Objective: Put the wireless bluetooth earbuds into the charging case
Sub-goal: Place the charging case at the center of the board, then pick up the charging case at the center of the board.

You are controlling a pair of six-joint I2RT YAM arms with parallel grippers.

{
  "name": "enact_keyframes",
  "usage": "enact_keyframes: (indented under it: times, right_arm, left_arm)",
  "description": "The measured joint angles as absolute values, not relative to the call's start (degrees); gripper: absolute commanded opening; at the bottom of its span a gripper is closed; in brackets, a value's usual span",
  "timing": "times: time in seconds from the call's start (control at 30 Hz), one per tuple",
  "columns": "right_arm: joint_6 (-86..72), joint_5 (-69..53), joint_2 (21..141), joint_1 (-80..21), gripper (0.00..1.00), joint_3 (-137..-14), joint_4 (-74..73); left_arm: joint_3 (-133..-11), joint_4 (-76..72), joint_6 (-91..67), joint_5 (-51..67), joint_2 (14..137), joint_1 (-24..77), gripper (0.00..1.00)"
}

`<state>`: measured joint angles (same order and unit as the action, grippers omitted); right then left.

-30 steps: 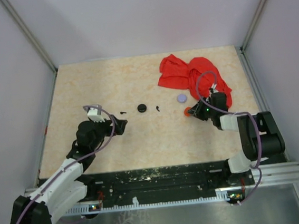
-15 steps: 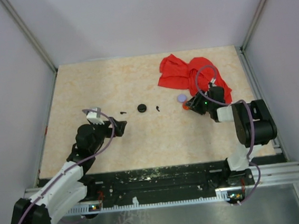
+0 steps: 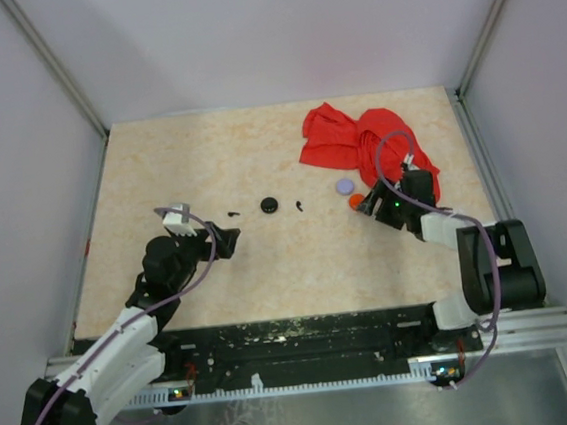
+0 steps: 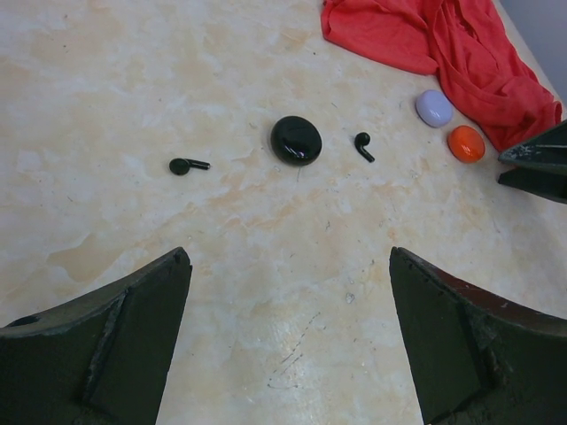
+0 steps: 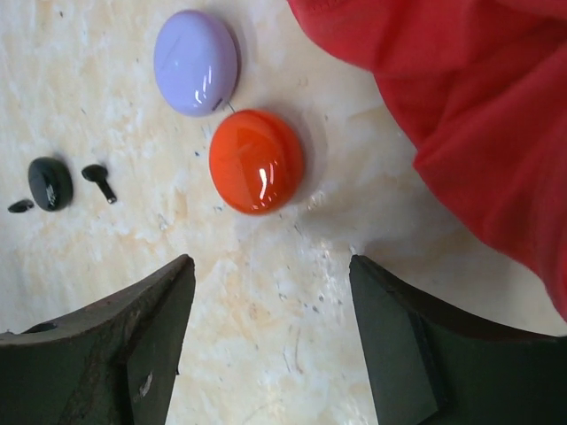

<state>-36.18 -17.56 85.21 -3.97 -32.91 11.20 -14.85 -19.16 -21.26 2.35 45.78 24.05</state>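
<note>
The charging case (image 3: 269,206) (image 4: 296,140) (image 5: 50,182), a small black puck, lies mid-table. One black earbud (image 3: 234,215) (image 4: 184,166) (image 5: 19,205) lies to its left, the other (image 3: 299,208) (image 4: 363,144) (image 5: 97,179) to its right, both apart from the case. My left gripper (image 3: 228,240) (image 4: 288,266) hovers near the left earbud, open, with only bare table between its fingers. My right gripper (image 3: 368,207) (image 5: 270,266) stands open at the right. A red disc (image 5: 257,161) lies free just beyond its fingertips.
The red disc (image 3: 357,202) (image 4: 466,143) sits beside a lavender disc (image 3: 345,185) (image 4: 434,108) (image 5: 196,62). A crumpled red cloth (image 3: 357,140) (image 4: 443,35) (image 5: 461,106) lies behind them at the back right. The right fingers (image 4: 532,168) show at the left wrist view's right edge.
The right gripper carried the red disc a little toward the lavender disc, then its jaws spread and let it go. The left arm has hardly moved.
</note>
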Motion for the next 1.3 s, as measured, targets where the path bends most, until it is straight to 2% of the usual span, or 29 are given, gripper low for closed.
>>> enact_keyframes:
  times: [0.23,0.47,0.87,1.1,1.3]
  right_arm:
    - [-30.4,-11.2,76.1,-9.3,0.74,-32.3,2.2]
    - [-24.4,-4.9,77.1,-21.1,0.75,-41.5,-1.2]
    - [-14.5,-0.4,92.8,-36.9,0.75,-54.8,2.7]
    - [-11.0,1.8,105.8,-41.5,0.75,-65.2,4.7]
    - [-10.0,5.2,112.4,-43.8,0.74,-71.2,4.6]
  left_arm:
    - [-14.9,-18.9,-22.6,1.7,46.1,24.1,0.98]
    - [-15.2,-17.0,-25.3,0.4,48.8,24.1,0.98]
    - [-15.3,-16.0,-28.8,1.6,53.9,20.8,0.97]
    - [-15.3,-16.8,-30.9,5.8,56.1,17.3,0.96]
    - [-15.3,-17.5,-31.8,7.9,56.4,16.8,0.96]
